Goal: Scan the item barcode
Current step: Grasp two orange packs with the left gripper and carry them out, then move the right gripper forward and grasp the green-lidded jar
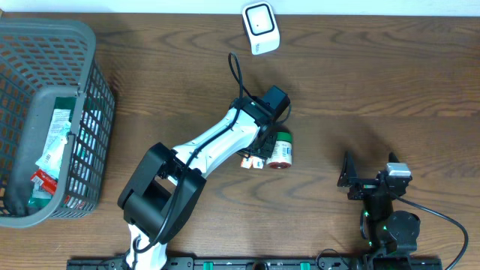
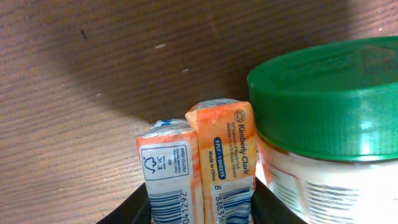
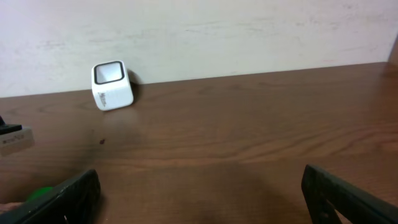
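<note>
My left gripper is shut on two orange and white packs of tissues. The packs stand upright between the black jaws with their barcodes facing the wrist camera. A white jar with a green lid sits right beside the packs, on their right. The white scanner stands at the table's far edge, well beyond the held packs. My right gripper is open and holds nothing, over bare wood at the front right.
A grey mesh basket with several packaged items in it fills the left side. The table is dark brown wood, and a pale wall rises behind the scanner.
</note>
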